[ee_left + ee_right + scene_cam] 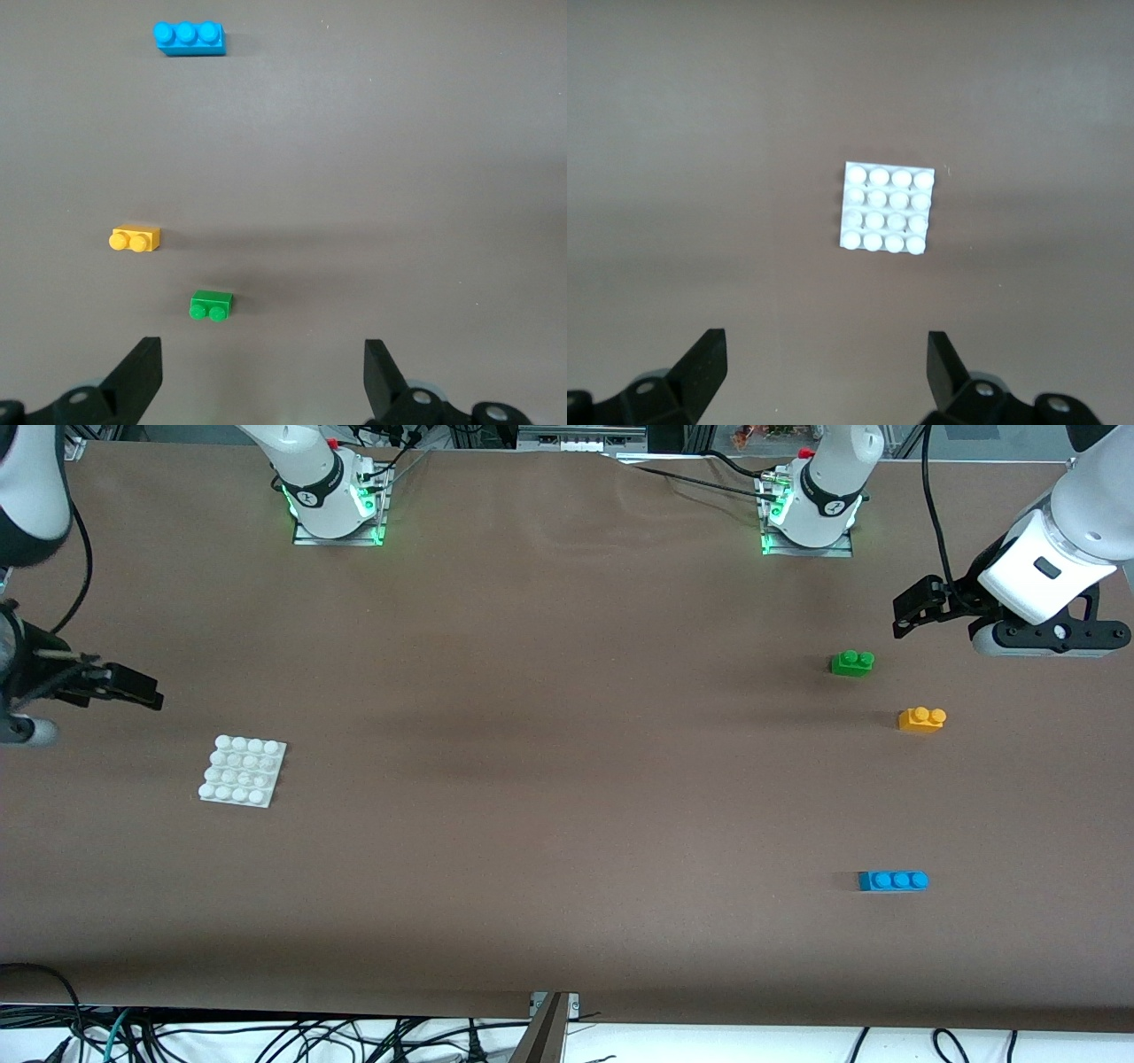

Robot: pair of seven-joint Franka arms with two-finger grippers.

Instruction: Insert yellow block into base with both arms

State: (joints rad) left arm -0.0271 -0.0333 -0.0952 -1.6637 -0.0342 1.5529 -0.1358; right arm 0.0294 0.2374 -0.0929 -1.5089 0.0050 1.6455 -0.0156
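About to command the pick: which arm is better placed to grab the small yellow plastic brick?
Left. Its open hand hangs at the small yellow plastic brick's end of the table; the right hand, also open, is up near the white studded base plate.

right arm (27,496) cropped by frame edge; left arm (1076,522) likewise

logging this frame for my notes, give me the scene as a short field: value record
yellow block: small yellow-orange plastic two-stud brick, lying free on the table toward the left arm's end
base: flat white square studded plastic plate, toward the right arm's end, nothing on it
left gripper: open, empty, above the table beside the green two-stud brick
right gripper: open, empty, above the table beside the base
blue three-stud brick: nearest the front camera
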